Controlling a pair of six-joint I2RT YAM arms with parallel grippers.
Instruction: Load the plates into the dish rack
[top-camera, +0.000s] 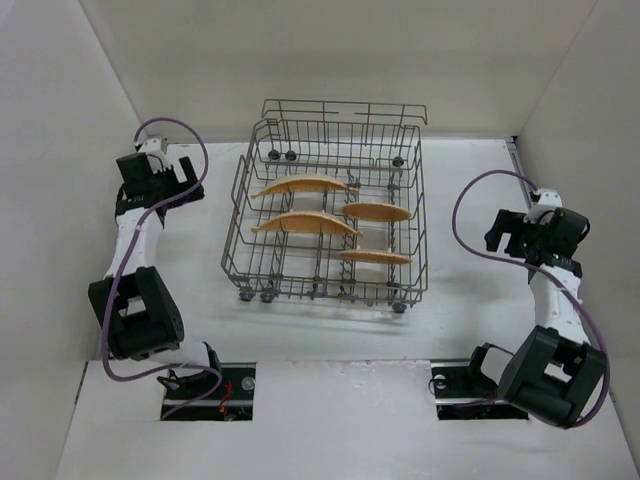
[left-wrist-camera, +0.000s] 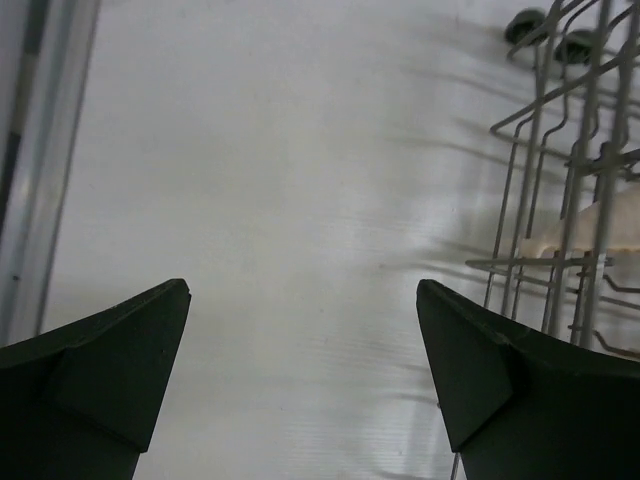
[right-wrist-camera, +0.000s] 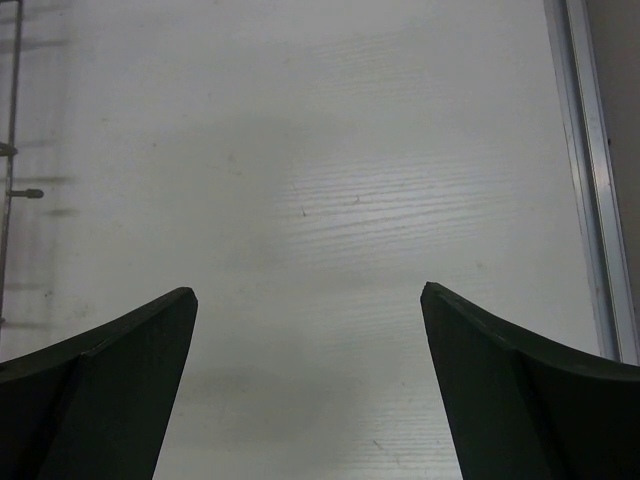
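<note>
The dish rack (top-camera: 340, 103) stands in the middle of the white table, a grey wire basket on small wheels. Several orange-tan plates stand on edge between its tines, two on the left (top-camera: 300, 186) (top-camera: 305, 224) and two on the right (top-camera: 377, 211) (top-camera: 375, 257). My left gripper (top-camera: 170, 175) hangs left of the rack, open and empty (left-wrist-camera: 303, 290), with the rack's wires (left-wrist-camera: 560, 200) and a pale plate edge (left-wrist-camera: 610, 225) at its right. My right gripper (top-camera: 503, 232) is right of the rack, open and empty (right-wrist-camera: 308, 292) over bare table. One rack wire (right-wrist-camera: 12, 150) shows at the left.
White walls close in the table on the left, back and right. A metal strip runs along the table's left edge (left-wrist-camera: 30, 150) and right edge (right-wrist-camera: 590, 180). Purple cables (top-camera: 470, 215) loop off both arms. The arm bases (top-camera: 210, 385) sit at the near edge.
</note>
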